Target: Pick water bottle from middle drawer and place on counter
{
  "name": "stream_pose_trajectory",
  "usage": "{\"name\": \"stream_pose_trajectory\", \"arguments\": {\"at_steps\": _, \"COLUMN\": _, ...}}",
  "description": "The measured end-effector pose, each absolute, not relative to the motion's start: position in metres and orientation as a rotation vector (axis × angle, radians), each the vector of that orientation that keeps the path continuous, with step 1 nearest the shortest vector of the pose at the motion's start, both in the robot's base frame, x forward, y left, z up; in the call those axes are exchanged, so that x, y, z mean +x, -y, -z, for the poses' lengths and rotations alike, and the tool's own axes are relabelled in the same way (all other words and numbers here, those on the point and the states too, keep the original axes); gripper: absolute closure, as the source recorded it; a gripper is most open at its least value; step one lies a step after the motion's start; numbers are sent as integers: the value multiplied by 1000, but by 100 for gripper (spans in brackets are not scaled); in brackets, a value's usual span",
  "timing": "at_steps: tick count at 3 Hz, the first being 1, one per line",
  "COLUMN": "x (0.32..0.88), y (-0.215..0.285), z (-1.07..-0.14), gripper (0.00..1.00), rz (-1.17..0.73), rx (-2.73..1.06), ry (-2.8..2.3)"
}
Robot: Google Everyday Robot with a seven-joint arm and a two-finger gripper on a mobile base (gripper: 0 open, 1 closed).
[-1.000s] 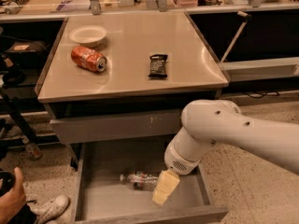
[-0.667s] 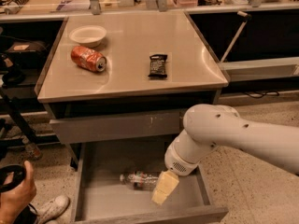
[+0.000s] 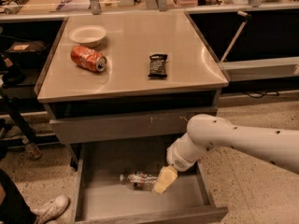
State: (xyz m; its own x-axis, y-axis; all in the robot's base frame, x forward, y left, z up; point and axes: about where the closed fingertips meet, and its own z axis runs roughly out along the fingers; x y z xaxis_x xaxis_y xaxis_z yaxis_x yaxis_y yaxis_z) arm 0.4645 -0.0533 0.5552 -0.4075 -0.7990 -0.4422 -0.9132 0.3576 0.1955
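The water bottle (image 3: 136,179) lies on its side on the floor of the open middle drawer (image 3: 117,202), its cap pointing left. My gripper (image 3: 163,180) hangs from the white arm into the drawer, right at the bottle's right end, its pale finger covering that end. The counter (image 3: 131,73) tops the grey cabinet above the drawer.
On the counter lie a dented red soda can (image 3: 88,59), a white bowl (image 3: 87,34) and a dark snack bar (image 3: 158,65). A closed drawer front (image 3: 126,125) sits above the open drawer. A person's shoe (image 3: 51,206) and leg are at the lower left on the floor.
The gripper has moved lower, and the bottle has stayed put. The person's hand at the lower left has pulled out of sight.
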Motion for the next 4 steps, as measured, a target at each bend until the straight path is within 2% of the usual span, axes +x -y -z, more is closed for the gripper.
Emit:
{"name": "stream_pose_trajectory", "arguments": {"at_steps": 2, "x": 459, "y": 49, "z": -544, "gripper": 0, "rz": -659, "rx": -1524, "ry": -2326}}
{"name": "stream_pose_trajectory", "arguments": {"at_steps": 4, "x": 476, "y": 24, "z": -487, "gripper": 0, "rz": -730, "rx": -1518, "ry": -2287}}
